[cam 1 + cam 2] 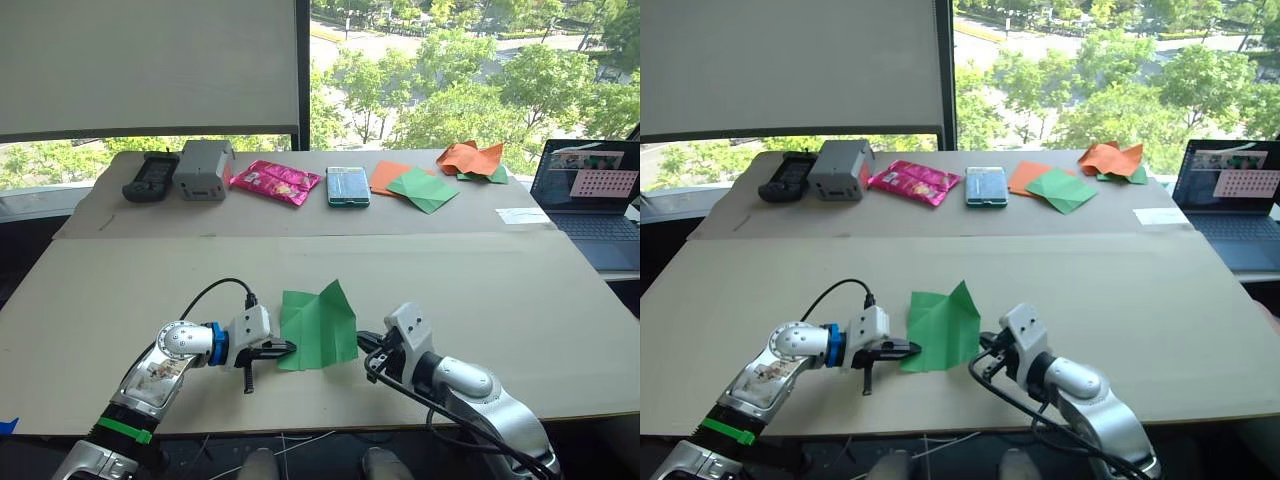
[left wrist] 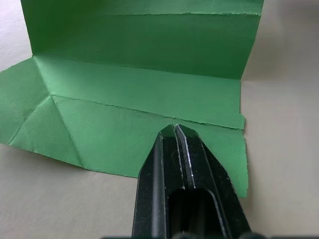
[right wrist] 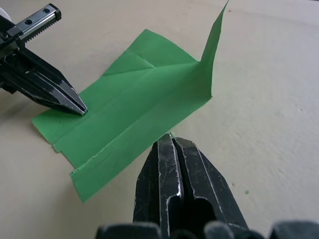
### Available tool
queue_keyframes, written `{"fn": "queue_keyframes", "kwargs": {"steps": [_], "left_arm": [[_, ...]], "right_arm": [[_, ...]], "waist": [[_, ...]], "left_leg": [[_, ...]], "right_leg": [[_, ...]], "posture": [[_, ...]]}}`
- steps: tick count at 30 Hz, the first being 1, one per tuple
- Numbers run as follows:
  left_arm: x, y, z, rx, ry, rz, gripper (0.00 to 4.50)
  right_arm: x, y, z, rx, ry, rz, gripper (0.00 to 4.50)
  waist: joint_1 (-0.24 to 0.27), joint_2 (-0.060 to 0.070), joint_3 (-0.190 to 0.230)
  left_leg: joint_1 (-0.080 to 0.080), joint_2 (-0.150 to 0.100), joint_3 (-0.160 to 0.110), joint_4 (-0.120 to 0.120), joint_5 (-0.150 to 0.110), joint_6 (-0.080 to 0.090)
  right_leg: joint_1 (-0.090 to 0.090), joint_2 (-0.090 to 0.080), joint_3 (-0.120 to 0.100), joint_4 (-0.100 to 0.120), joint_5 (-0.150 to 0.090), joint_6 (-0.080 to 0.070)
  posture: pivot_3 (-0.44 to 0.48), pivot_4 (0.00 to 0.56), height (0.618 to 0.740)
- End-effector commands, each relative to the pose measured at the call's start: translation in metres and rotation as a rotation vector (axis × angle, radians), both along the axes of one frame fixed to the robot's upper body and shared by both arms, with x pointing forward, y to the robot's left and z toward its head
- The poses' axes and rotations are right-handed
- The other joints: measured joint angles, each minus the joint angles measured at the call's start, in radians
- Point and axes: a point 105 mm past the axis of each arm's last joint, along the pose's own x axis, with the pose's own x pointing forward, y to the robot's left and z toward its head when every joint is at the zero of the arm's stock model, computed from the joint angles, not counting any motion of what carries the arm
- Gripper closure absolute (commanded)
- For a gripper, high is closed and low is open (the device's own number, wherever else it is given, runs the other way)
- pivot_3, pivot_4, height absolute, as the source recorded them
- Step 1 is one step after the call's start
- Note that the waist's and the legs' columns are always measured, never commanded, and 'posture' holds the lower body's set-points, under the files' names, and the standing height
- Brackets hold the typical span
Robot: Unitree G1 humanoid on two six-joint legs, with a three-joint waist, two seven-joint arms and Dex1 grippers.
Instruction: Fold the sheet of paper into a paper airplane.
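The green sheet of paper (image 1: 318, 328) lies near the table's front edge, creased lengthwise, with folded corners and one flap (image 3: 212, 55) standing upright. My left gripper (image 1: 287, 348) is shut, and its tips (image 2: 174, 130) rest on top of the sheet's left edge. My right gripper (image 1: 362, 340) is also shut. Its tips (image 3: 170, 137) sit at the sheet's right edge, touching it or just short of it. Neither gripper holds the paper between its fingers.
Along the back of the table are a black controller (image 1: 150, 177), a grey box (image 1: 203, 168), a pink packet (image 1: 275, 182), a teal phone-like slab (image 1: 347, 186), flat orange and green sheets (image 1: 415, 186) and crumpled orange paper (image 1: 470, 158). A laptop (image 1: 590, 190) stands at the far right.
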Motion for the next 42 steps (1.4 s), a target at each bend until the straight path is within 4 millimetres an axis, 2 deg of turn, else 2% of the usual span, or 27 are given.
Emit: {"fn": "queue_keyframes", "kwargs": {"steps": [1,7,13,17,24,28,31,35,38,42], "left_arm": [[-0.004,0.005,-0.014,0.048,0.047,0.011,4.5],[-0.004,0.007,-0.014,0.05,0.045,0.021,4.5],[-0.006,0.01,-0.012,0.042,0.039,0.046,4.5],[-0.005,0.014,-0.006,0.037,0.024,0.081,4.5],[0.005,0.03,0.029,-0.002,-0.027,0.161,4.5],[0.011,0.038,0.058,-0.093,-0.03,0.198,4.5],[0.012,0.026,0.079,-0.238,0.016,0.181,4.5],[0.013,0.015,0.064,-0.29,0.109,0.184,4.5],[0.016,0.015,0.036,-0.241,0.147,0.206,4.5],[0.02,0.018,0.01,-0.152,0.138,0.213,4.5]], "right_arm": [[0.002,0.019,0.013,0.043,-0.047,0.093,4.47],[0.01,0.044,0.006,0.041,-0.02,0.185,4.47],[0.014,0.055,-0.002,0.016,0.0,0.23,4.47],[0.018,0.054,-0.015,-0.041,0.037,0.228,4.47],[0.018,0.058,-0.03,-0.099,0.073,0.25,4.47],[0.021,0.057,-0.034,-0.117,0.085,0.241,4.47],[0.022,0.057,-0.034,-0.118,0.087,0.24,4.47],[0.024,0.058,-0.034,-0.117,0.085,0.239,4.47],[0.025,0.058,-0.032,-0.116,0.081,0.232,4.47],[0.026,0.056,-0.026,-0.11,0.063,0.227,4.47]], "waist": [[0.0,0.0,0.0],[0.0,0.0,0.0],[-0.001,0.0,0.0],[-0.003,0.0,0.0],[-0.009,0.0,0.0],[-0.012,-0.001,0.001],[-0.009,-0.002,0.001],[-0.01,-0.001,0.0],[-0.016,-0.001,0.001],[-0.021,-0.001,0.001]], "left_leg": [[0.0,0.0,0.0,0.0,0.0,0.0],[0.0,0.0,0.0,0.0,0.0,0.0],[0.0,0.0,0.0,0.0,0.0,0.0],[0.0,0.0,0.0,0.0,0.0,0.0],[0.001,0.001,0.0,-0.001,0.0,0.0],[0.001,0.001,0.0,-0.001,0.0,0.0],[0.001,0.001,0.0,-0.001,0.0,0.0],[0.002,0.0,0.0,0.0,0.0,0.0],[0.002,0.0,0.0,-0.001,0.001,0.001],[0.002,0.0,-0.001,-0.001,0.001,0.002]], "right_leg": [[0.0,0.0,0.0,0.0,0.0,0.0],[0.0,0.0,0.0,0.001,0.0,0.0],[0.0,0.0,0.0,0.002,0.0,0.0],[-0.001,0.0,0.0,0.003,0.0,0.0],[-0.002,0.001,0.0,0.006,0.0,0.0],[-0.002,0.001,0.0,0.006,0.0,0.0],[-0.002,0.001,0.0,0.006,0.0,0.0],[-0.001,0.001,0.0,0.006,0.0,0.0],[-0.001,0.001,0.0,0.008,0.0,0.0],[-0.001,0.002,0.0,0.008,0.0,0.0]], "posture": [[0.0,0.15,0.721],[0.0,0.15,0.721],[0.0,0.15,0.721],[0.0,0.15,0.721],[0.0,0.15,0.721],[0.0,0.15,0.721],[0.0,0.15,0.721],[0.0,0.15,0.721],[0.0,0.15,0.721],[0.0,0.15,0.721]]}}
